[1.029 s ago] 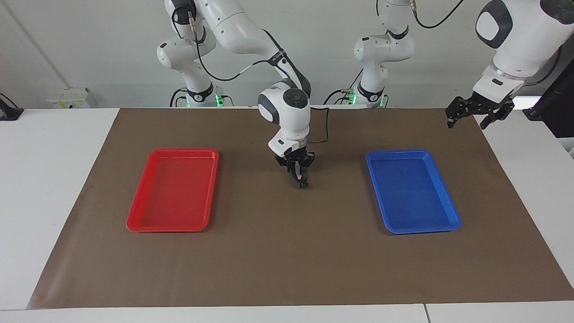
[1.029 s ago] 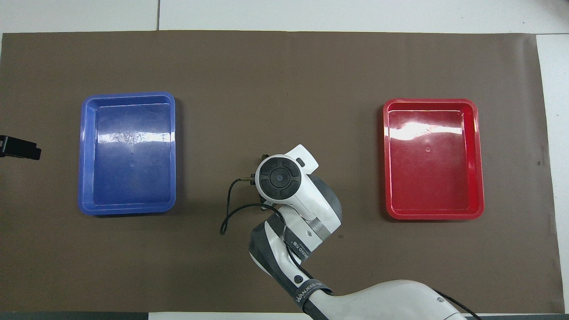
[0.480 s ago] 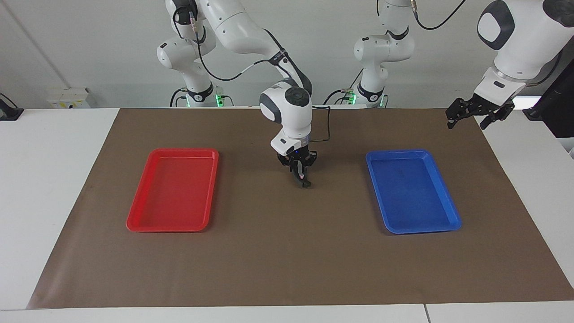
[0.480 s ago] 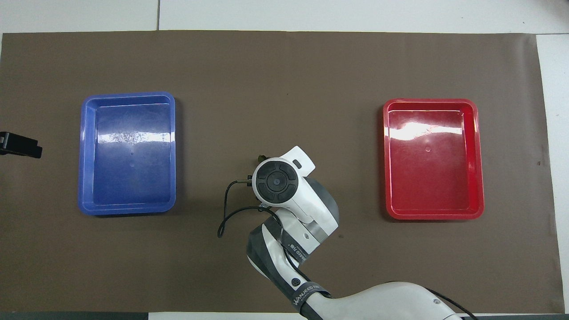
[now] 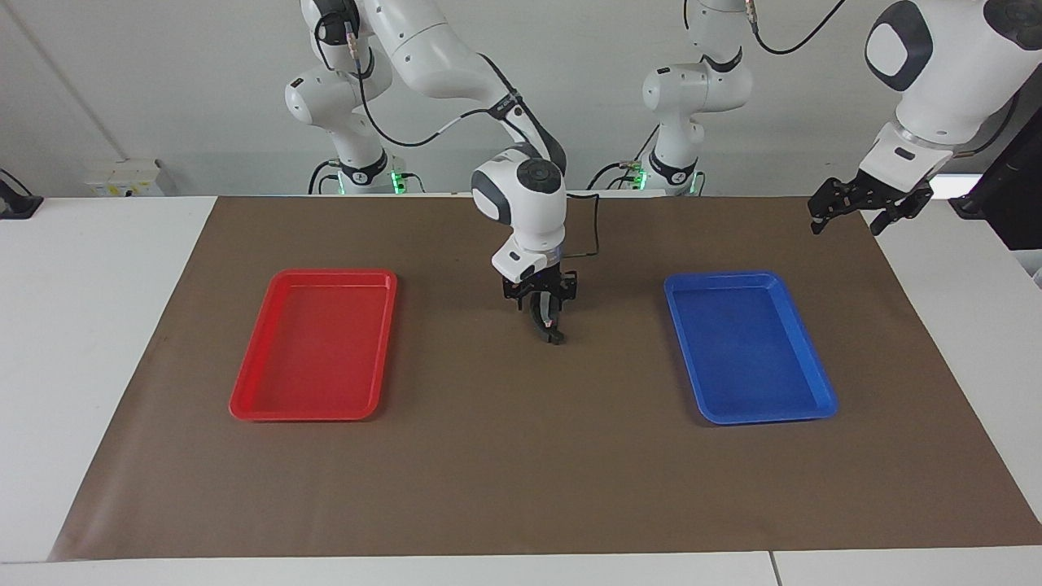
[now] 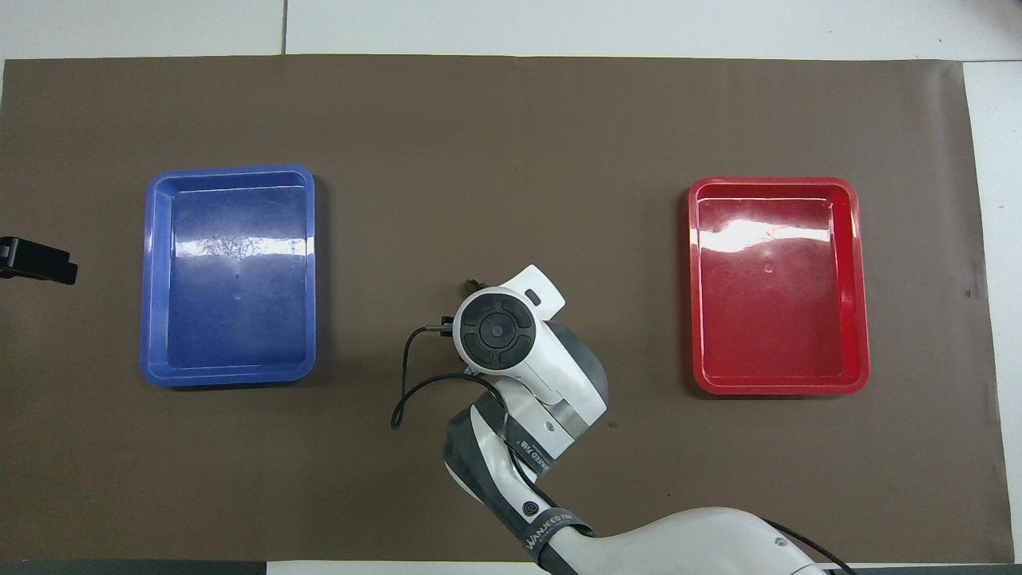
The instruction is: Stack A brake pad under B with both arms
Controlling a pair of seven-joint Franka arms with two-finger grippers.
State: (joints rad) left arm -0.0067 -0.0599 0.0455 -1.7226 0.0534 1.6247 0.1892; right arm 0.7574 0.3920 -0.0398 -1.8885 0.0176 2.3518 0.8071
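Resting with its lower end on the brown mat, between the red tray and the blue tray, a dark brake piece is seen directly under the right gripper. Whether it is A, B or both stacked cannot be told (most of it is hidden by the wrist). This middle spot is judged reachable by either arm. Whether the right jaws grip it or have released it cannot be told. The left gripper is held waiting, jaws spread and empty, over the mat's edge at its own end. Compared with a second ago, the right gripper's links look wider and its wrist no higher; the piece has stayed put.
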